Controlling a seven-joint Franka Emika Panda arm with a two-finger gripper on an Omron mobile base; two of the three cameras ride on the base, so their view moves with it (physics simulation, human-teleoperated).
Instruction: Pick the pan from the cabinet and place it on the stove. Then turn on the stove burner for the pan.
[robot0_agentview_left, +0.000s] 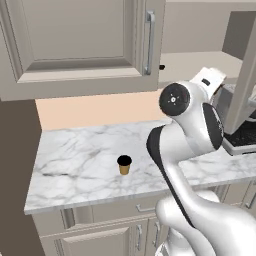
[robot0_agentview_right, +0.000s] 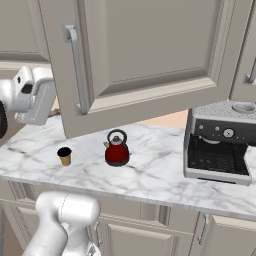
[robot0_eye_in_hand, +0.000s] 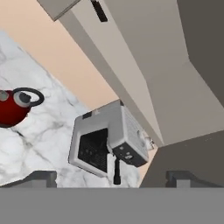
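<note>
Now hand (robot0_eye_in_hand: 109, 177) spread wide, empty, near cabinet (robot0_agentview_right: 150, 55) door above kettle (robot0_agentview_right: 117, 149) & counter (robot0_agentview_left: 90, 155).

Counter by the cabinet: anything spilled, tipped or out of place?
Nothing stands out. The paper cup, red kettle and coffee machine all stand upright on the marble counter. The cabinet door hangs open, as the job requires.

I see a counter (robot0_agentview_left: 80, 155) of glossy white marble with grey veins. The cabinet (robot0_agentview_right: 150, 55) door looks matt taupe-grey, its bar handle (robot0_agentview_right: 75, 70) brushed metal. Ahead of my claw (robot0_eye_in_hand: 111, 177), the kettle (robot0_eye_in_hand: 13, 107) is shiny red, the coffee machine (robot0_eye_in_hand: 109, 140) satin metal.
</note>
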